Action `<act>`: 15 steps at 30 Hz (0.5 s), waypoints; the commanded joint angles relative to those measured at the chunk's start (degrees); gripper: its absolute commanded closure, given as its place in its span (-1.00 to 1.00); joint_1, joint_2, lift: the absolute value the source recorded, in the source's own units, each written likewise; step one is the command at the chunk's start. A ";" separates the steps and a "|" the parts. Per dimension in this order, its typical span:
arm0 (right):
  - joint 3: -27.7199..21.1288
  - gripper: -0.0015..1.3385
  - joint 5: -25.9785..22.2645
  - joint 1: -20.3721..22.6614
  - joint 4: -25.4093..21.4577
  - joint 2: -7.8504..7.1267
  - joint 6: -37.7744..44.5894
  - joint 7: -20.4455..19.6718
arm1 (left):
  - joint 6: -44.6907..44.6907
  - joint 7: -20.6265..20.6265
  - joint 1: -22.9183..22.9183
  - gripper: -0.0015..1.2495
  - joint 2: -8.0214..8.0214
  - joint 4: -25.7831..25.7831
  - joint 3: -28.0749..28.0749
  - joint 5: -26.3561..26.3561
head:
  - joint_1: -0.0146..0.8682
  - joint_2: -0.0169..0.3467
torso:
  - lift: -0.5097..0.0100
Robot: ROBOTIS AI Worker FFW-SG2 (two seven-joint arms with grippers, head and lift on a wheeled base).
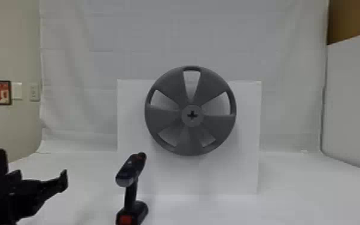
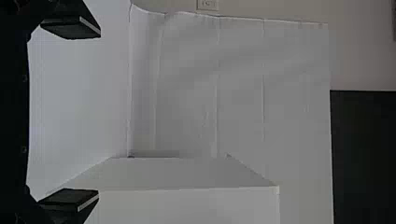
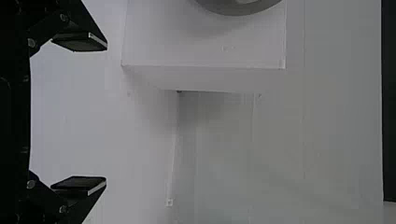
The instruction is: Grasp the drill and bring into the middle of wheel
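Left hand [image 2: 95, 113] hung empty, fingers apart; right hand [image 3: 102, 113] likewise. I saw drill [image 1: 131, 191] on desk [image 1: 293, 194], probably upright, foot partly cut off. Grasp and carry to middle of wheel [image 1: 162, 118] both remained.

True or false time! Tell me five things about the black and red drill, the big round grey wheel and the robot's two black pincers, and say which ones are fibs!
1. The round dark grey wheel has a plus-shaped hole in its middle. True.
2. The black and red drill is already in the middle of the wheel. False: it stands upright on the white table, lower than the wheel and to its left.
3. The wheel has three big openings. False: it has five.
4. The black left pincer is open. True.
5. The black right pincer is holding the drill. False: it is open, with nothing between its fingers.
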 commanded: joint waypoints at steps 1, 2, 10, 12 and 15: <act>-0.03 -0.60 -0.21 -0.10 0.00 0.03 0.00 0.00 | 0.06 -0.03 0.24 -0.87 0.00 -0.81 -0.31 -0.25 | -0.85 -0.74 | -0.59; -0.03 -0.60 -0.21 -0.10 0.00 0.03 0.00 0.00 | 0.06 -0.03 0.24 -0.87 0.00 -0.98 -0.40 -0.16 | -0.85 -0.74 | -0.59; -0.29 -0.60 -0.56 -0.10 0.00 -0.06 0.00 0.00 | 0.42 -0.03 0.42 -0.87 0.00 -1.69 -0.58 -0.16 | -0.85 -0.74 | -0.59; -0.21 -0.60 -0.65 -0.27 0.00 -0.15 0.00 0.00 | 0.50 -0.03 0.51 -0.87 0.00 -1.69 -0.58 -0.25 | -0.85 -0.74 | -0.59; 0.06 -0.60 -0.56 -0.45 0.00 -0.15 0.00 0.00 | 0.59 -0.03 0.68 -0.87 0.00 -1.69 -0.58 -0.25 | -0.85 -0.74 | -0.59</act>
